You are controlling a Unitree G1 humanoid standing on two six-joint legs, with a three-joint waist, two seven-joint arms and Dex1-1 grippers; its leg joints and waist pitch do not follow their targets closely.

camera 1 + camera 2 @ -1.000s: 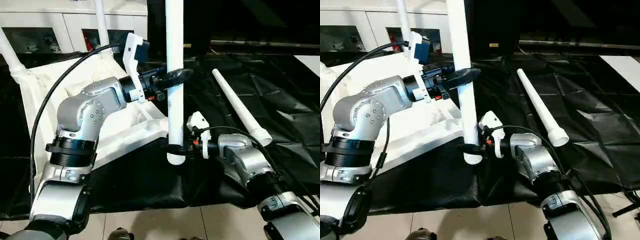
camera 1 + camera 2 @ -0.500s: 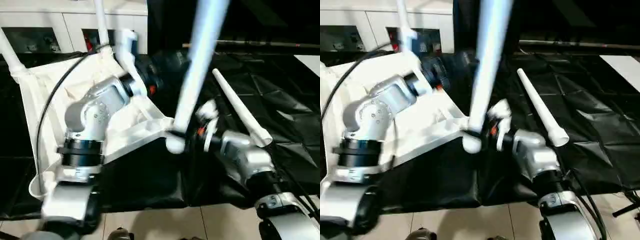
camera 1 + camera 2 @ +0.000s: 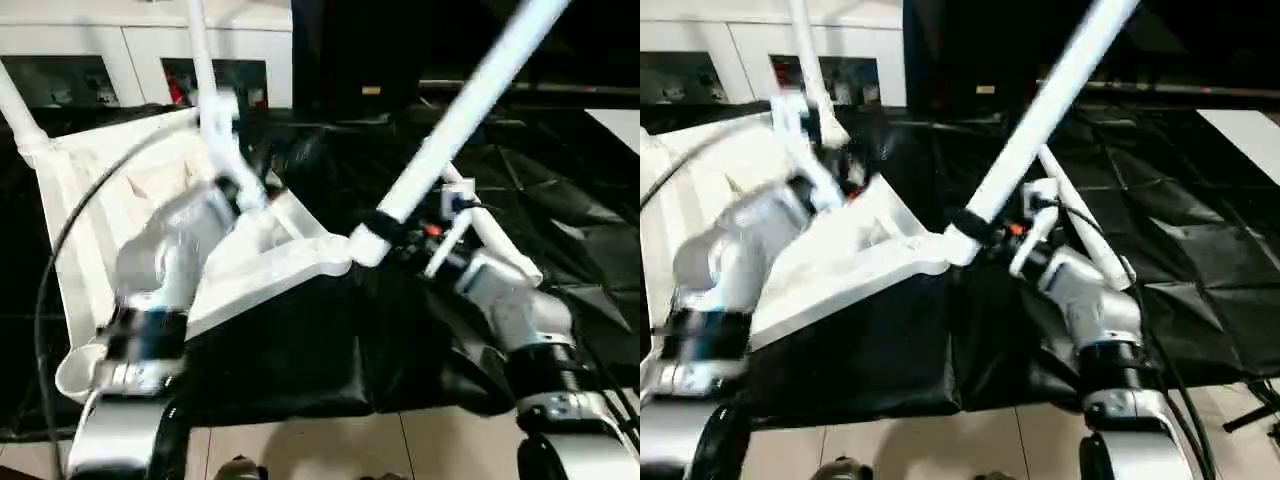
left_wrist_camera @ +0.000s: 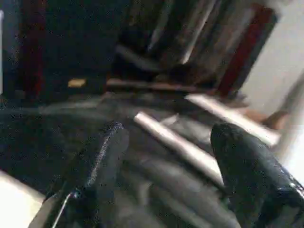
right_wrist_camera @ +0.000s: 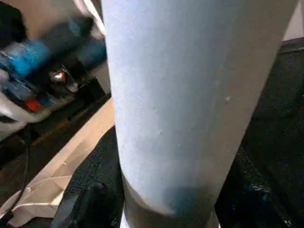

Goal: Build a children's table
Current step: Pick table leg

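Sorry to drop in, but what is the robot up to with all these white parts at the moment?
It is putting together a small white table. The right gripper is clamped on a white leg near its wide end, holding it tilted with that end by the near corner of the upturned tabletop. The left gripper is open and holds nothing. Two legs stand in the far corner sockets, and another leg lies on the black-covered work table.

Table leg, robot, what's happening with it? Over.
Right gripper clamped on tilted leg, near its wide end. Left gripper open, empty. Tabletop has two legs in. Spare leg lies behind.
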